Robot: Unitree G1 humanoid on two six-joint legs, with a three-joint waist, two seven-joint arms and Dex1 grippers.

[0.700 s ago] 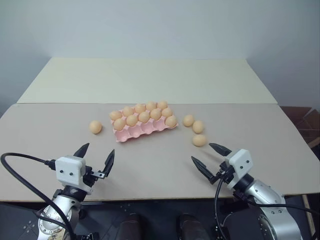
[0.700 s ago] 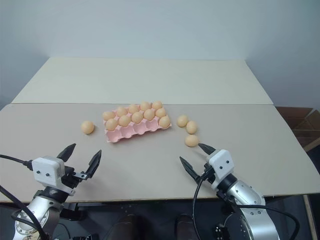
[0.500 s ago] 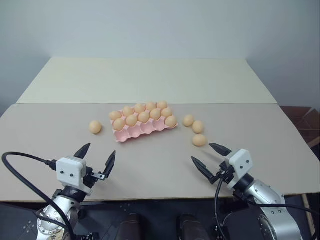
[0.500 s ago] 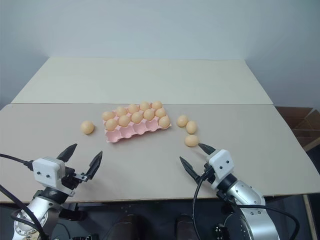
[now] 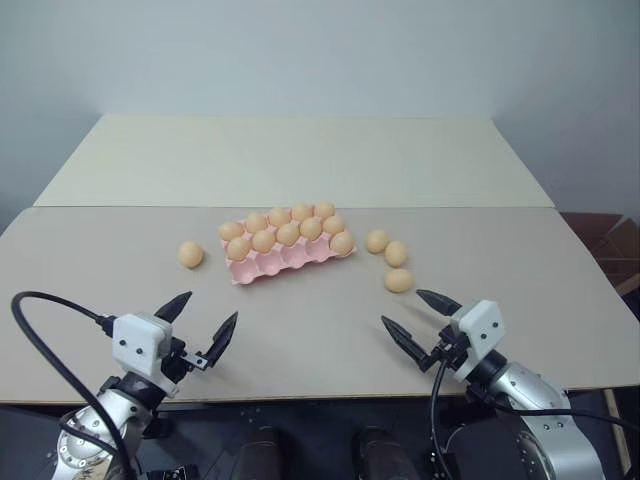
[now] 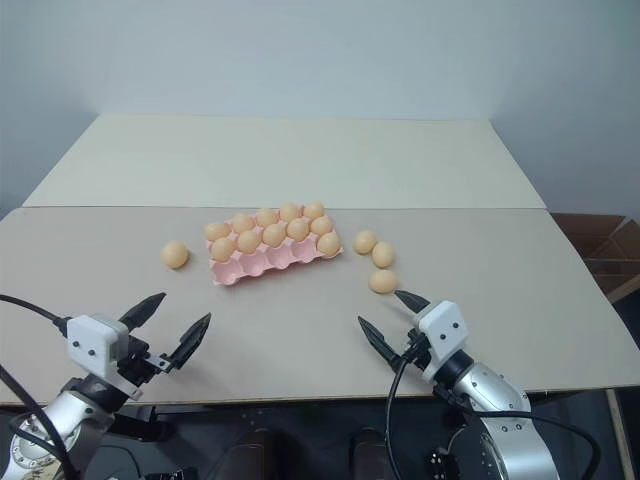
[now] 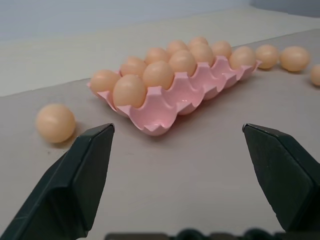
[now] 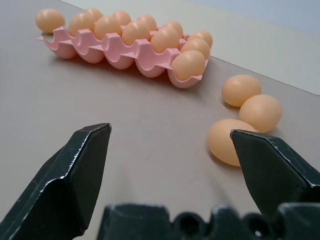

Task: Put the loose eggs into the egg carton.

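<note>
Four eggs lie loose on the tabletop, the carton's near row is empty but for one egg at its right end, and both the left end effector and right end effector hang released, holding nothing.

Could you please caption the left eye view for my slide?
Open grippers, left and right, face a pink carton and four loose eggs.

Pink moulded egg carton flat mid-counter, slightly skewed; two far rows filled with pale orange eggs, near row of cups empty but for one egg at its right end. Four loose eggs on the counter: one alone, left of the carton; three to its right, clustered close, nearest one slightly apart.
</note>
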